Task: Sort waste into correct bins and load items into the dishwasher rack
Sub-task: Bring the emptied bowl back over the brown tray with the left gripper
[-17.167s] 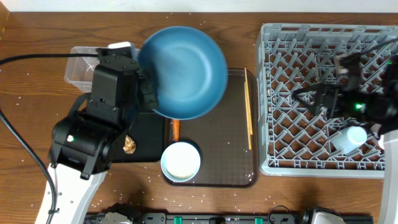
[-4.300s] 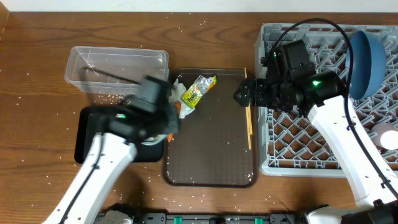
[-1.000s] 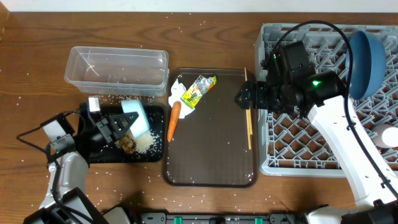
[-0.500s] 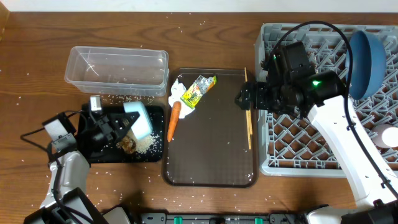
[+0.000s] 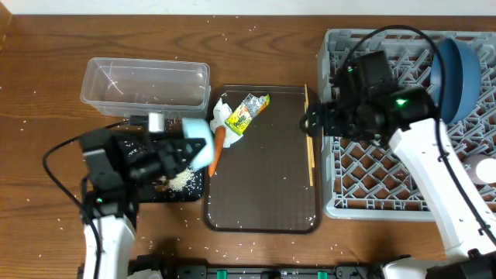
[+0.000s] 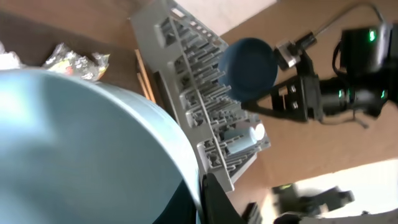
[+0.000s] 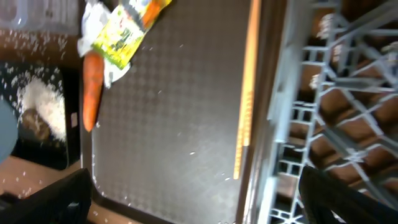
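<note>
My left gripper [image 5: 188, 149] is shut on the rim of the white bowl [image 5: 198, 147], held tilted over the right end of the black tray [image 5: 124, 190]. In the left wrist view the bowl [image 6: 74, 143] fills the left side, one black finger [image 6: 219, 200] pressed on its rim. Rice [image 5: 183, 180] and a brown lump [image 7: 34, 127] lie in the black tray. The carrot [image 7: 92, 87], wrapper [image 5: 246, 112] and tissue [image 5: 220, 116] lie on the brown tray [image 5: 263, 178]. My right gripper [image 5: 308, 122] hangs open above the chopsticks [image 7: 245, 106]. The dark-blue plate [image 5: 457, 70] stands in the rack [image 5: 387, 155].
The clear tub [image 5: 147, 85] stands behind the black tray. A small cup [image 6: 249, 134] lies in the rack near its front right. Loose rice grains are scattered on the wooden table [image 5: 46, 93]. The rack's wall [image 7: 280, 124] runs right beside the chopsticks.
My left arm has swung right and lifted, carrying the bowl from over the black tray's middle to its right end. The right arm has edged slightly right, still open.
</note>
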`<control>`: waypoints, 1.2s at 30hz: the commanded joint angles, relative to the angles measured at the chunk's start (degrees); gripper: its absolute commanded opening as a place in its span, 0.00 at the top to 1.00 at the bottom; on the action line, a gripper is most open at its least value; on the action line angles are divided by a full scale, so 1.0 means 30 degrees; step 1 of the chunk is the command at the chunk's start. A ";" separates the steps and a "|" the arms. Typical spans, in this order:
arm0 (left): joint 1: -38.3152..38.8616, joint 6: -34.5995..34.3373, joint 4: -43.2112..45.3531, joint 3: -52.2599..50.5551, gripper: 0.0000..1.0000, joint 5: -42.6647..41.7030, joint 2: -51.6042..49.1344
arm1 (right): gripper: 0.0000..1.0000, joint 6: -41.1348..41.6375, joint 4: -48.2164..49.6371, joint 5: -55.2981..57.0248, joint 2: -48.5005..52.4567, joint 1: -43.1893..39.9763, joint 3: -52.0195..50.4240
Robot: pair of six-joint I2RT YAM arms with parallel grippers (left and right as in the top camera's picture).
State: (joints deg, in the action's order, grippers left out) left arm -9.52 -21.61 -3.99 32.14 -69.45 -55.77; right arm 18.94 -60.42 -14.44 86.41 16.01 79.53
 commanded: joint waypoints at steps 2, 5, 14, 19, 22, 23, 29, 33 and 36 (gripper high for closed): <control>0.3628 -0.0918 -0.0248 0.0510 0.94 0.5078 0.0947 | 0.01 0.0117 0.0058 0.0233 -0.0860 -0.1581 0.0095; 0.6579 -0.0896 -0.1472 0.0510 0.94 0.8480 0.0714 | 0.01 0.0262 0.0036 -0.0510 -0.0882 -0.2484 0.0095; 1.3260 -0.0874 -0.2404 0.0699 0.94 1.5161 -0.2266 | 0.01 0.0248 0.0022 -0.1909 -0.0882 -0.2630 0.0095; 1.5023 -0.0583 -0.3708 0.1443 0.94 1.7558 -0.4291 | 0.01 0.0255 -0.0022 -0.1902 -0.0874 -0.2361 0.0095; 1.5482 0.0233 -0.3956 0.2157 0.94 1.7974 -0.5093 | 0.01 0.0255 -0.0029 -0.1909 -0.0874 -0.2310 0.0095; 1.5548 0.0532 -0.3956 0.2404 0.94 1.8025 -0.5297 | 0.01 0.0255 -0.0036 -0.1909 -0.0874 -0.2310 0.0095; 1.5839 0.2040 -0.4160 0.3759 0.94 1.8746 -0.6798 | 0.01 0.0255 -0.0029 -0.1902 -0.0874 -0.2310 0.0095; 1.6371 0.2688 -0.4226 0.4182 0.94 1.8841 -0.7803 | 0.01 0.0262 -0.0044 -0.1902 -0.0874 -0.2310 0.0095; 1.6946 0.3104 -0.4218 0.4299 0.94 1.9220 -0.8386 | 0.01 0.0255 -0.0051 -0.1902 -0.0874 -0.2310 0.0095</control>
State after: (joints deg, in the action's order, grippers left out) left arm 39.90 -15.44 -16.40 43.38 -13.96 -79.48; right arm 19.09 -60.47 -19.68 84.68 8.58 79.53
